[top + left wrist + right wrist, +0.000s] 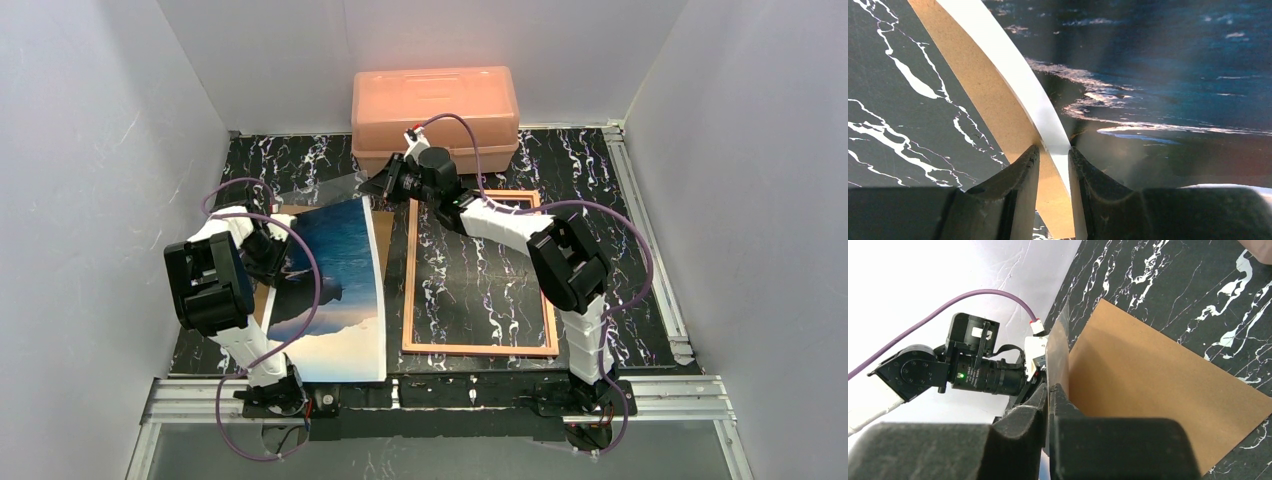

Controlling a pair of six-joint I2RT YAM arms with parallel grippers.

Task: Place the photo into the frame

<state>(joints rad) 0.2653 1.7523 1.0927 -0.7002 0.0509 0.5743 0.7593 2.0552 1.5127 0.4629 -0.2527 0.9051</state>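
Observation:
The photo [335, 290] of blue sea and sky stands bowed upward on the left of the table. My left gripper [278, 250] is at its left edge. In the left wrist view the left gripper [1054, 150] is part open around the photo's [1158, 75] white edge. The frame [410, 290] lies flat to the right, and the marble top shows through it. My right gripper [383, 186] is by the photo's far right corner. In the right wrist view the right gripper [1050, 387] is shut on a thin clear sheet [1058, 347] seen edge-on.
A brown backing board [1158, 385] lies flat on the table under the photo; its edge [263, 305] shows at the left. A salmon-pink lidded box [435, 100] stands against the back wall. White walls close in on both sides.

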